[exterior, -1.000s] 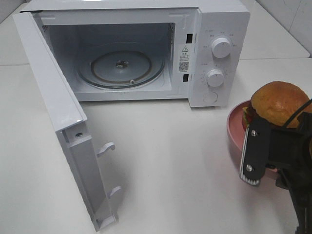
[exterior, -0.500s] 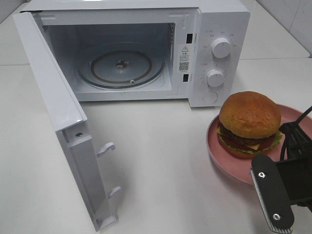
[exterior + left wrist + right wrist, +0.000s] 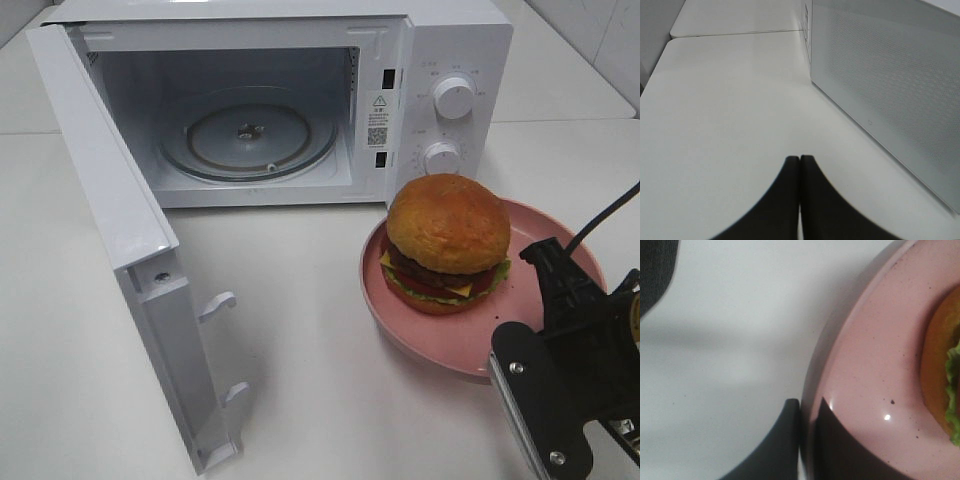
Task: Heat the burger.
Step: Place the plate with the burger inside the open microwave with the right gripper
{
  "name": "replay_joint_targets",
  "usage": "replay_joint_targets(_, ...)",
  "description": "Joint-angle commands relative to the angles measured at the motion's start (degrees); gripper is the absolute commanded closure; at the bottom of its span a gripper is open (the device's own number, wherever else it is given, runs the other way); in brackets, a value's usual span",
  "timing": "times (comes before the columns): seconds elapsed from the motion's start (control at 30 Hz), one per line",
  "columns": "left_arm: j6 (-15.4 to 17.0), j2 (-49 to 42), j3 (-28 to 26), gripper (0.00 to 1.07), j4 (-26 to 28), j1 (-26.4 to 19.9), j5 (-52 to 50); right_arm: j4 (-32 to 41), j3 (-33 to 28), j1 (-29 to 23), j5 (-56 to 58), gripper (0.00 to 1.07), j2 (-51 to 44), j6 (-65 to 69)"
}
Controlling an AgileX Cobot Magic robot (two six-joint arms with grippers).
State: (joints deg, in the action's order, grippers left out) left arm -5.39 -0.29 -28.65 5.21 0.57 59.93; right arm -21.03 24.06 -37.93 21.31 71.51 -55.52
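The burger [image 3: 447, 243], with a golden-brown bun, sits on a pink plate [image 3: 400, 325] held above the table just in front of the microwave's control panel [image 3: 450, 110]. My right gripper [image 3: 515, 350] is at the plate's near right rim. In the right wrist view the right gripper [image 3: 809, 407] is shut on the pink plate [image 3: 875, 365], one finger outside the rim and one inside, with the burger's edge [image 3: 942, 350] beside it. My left gripper [image 3: 800, 161] is shut and empty, low over the table beside the open microwave door [image 3: 890, 85]. It does not show in the high view.
The white microwave [image 3: 300, 20] stands at the back with its door [image 3: 110, 210] swung wide open to the left. Its glass turntable [image 3: 248, 138] has nothing on it. The door's edge with its latch hooks [image 3: 215, 305] juts toward the table's front.
My right gripper has carried the plate and burger leftward from the right edge to in front of the microwave's control panel. The microwave has not moved.
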Motion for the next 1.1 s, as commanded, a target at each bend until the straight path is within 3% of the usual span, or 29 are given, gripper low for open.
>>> replay_joint_targets(0.03, -0.2, -1.1, 0.2, 1.07, 0.4, 0.2, -0.5, 2.3, 0.7, -0.2, -3.6, 1.07, -0.6, -4.0)
replay_joint_targets(0.27, -0.2, -1.1, 0.2, 1.07, 0.4, 0.2, -0.5, 7.5, 2.9, -0.2, -3.4, 1.07, -0.6, -10.9)
replay_joint_targets(1.1, -0.2, -1.1, 0.2, 1.07, 0.4, 0.2, -0.5, 7.6, 14.0, -0.2, -5.5, 1.07, 11.3, -19.8)
